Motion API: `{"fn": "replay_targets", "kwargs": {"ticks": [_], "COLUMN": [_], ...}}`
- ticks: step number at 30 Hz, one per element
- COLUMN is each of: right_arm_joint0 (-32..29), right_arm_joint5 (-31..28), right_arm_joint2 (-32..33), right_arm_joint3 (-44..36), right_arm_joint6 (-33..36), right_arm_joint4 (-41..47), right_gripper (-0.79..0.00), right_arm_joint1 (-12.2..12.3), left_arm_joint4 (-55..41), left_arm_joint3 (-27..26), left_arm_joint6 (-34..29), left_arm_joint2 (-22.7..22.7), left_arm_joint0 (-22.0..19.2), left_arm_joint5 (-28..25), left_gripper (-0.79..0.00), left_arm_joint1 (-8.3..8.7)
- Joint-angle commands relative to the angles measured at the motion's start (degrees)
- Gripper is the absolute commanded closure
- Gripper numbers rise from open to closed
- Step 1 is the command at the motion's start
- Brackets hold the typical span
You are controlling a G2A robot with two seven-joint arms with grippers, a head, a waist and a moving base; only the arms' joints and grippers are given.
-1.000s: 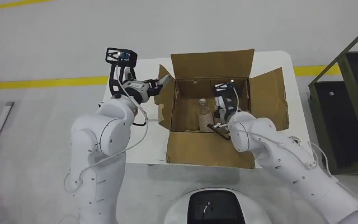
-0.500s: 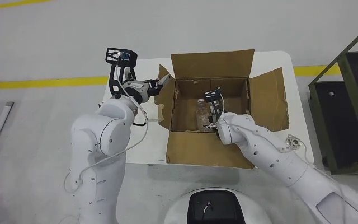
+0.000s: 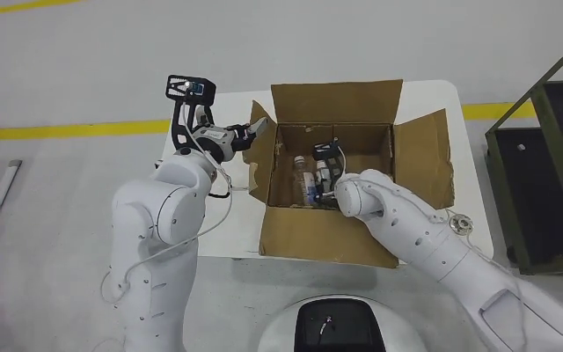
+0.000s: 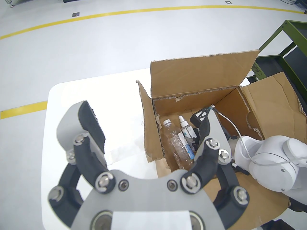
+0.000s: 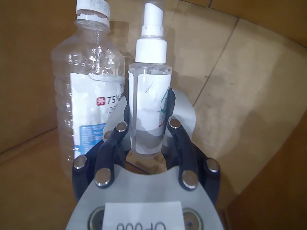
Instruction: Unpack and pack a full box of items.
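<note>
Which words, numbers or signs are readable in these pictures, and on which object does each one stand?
"75%": on the label of the clear bottle.
"2026": on the white cap of that bottle; the rest of the date is blurred.
Label of the spray bottle, held in the right gripper: print too hidden to read.

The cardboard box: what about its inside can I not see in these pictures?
- Top view: the right arm covers the box floor near the robot.
- Left wrist view: the left gripper hides the lower ends of the clear bottle and spray bottle.
- Right wrist view: the right gripper hides part of the clear bottle's lower end.
</note>
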Motion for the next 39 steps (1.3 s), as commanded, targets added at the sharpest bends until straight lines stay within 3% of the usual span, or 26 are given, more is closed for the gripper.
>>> {"fn": "replay_targets", "kwargs": {"ticks": [1, 10, 11, 12, 13, 22, 24, 26, 29, 32, 33, 35, 37, 39], "right_arm_joint0": [0.05, 0.14, 0.14, 0.13, 0.13, -0.18, -0.53, -1.01, -1.82, -3.61, -4.15, -6.3, -8.72, -11.23], "right_arm_joint5": [-0.92, -4.07, -4.32, -4.51, -4.7, -4.38, -4.01, -3.33, -1.3, 0.77, 1.26, 2.64, 3.06, 2.58], "right_arm_joint2": [0.63, 2.81, 2.92, 3.06, 3.13, 3.53, 3.93, 4.56, 5.36, 8.24, 9.07, 12.71, 16.3, 20.32], "right_arm_joint3": [0.92, 1.49, 1.55, 1.65, 1.73, 0.03, -1.08, -3.16, -7.86, -14.9, -16.7, -24.0, -30.47, -37.03], "right_arm_joint6": [-0.58, -1.76, -1.77, -1.83, -1.78, -0.9, -0.42, 0.43, 1.84, 3.53, 3.9, 5.73, 7.89, 10.16], "right_arm_joint4": [1.39, 5.15, 5.36, 5.55, 5.64, 1.99, 1.03, -1.29, -6.56, -11.12, -12.37, -16.92, -20.93, -24.62], "right_gripper": [0.0, 0.0, -0.04, -0.139, -0.292, -0.385, -0.456, -0.511, -0.517, -0.474, -0.391, -0.369, -0.249, -0.068], "right_arm_joint1": [-0.24, -0.96, -1.03, -1.1, -1.16, -1.13, -0.94, -0.53, 0.23, 1.41, 1.73, 2.95, 4.05, 5.08], "left_arm_joint4": [0.0, 0.0, 0.0, 0.0, 0.0, 0.0, 0.0, 0.0, 0.0, 0.0, 0.0, 0.0, 0.0, 0.0], "left_arm_joint3": [0.0, 0.0, 0.0, 0.0, 0.0, 0.0, 0.0, 0.0, 0.0, 0.0, 0.0, 0.0, 0.0, 0.0], "left_arm_joint6": [0.0, 0.0, 0.0, 0.0, 0.0, 0.0, 0.0, 0.0, 0.0, 0.0, 0.0, 0.0, 0.0, 0.0], "left_arm_joint2": [0.0, 0.0, 0.0, 0.0, 0.0, 0.0, 0.0, 0.0, 0.0, 0.0, 0.0, 0.0, 0.0, 0.0], "left_arm_joint0": [0.0, 0.0, 0.0, 0.0, 0.0, 0.0, 0.0, 0.0, 0.0, 0.0, 0.0, 0.0, 0.0, 0.0], "left_arm_joint5": [0.0, 0.0, 0.0, 0.0, 0.0, 0.0, 0.0, 0.0, 0.0, 0.0, 0.0, 0.0, 0.0, 0.0], "left_gripper": [-0.785, -0.785, -0.785, -0.785, -0.785, -0.785, -0.785, -0.785, -0.785, -0.785, -0.785, -0.785, -0.785, -0.785], "left_arm_joint1": [0.0, 0.0, 0.0, 0.0, 0.0, 0.0, 0.0, 0.0, 0.0, 0.0, 0.0, 0.0, 0.0, 0.0]}}
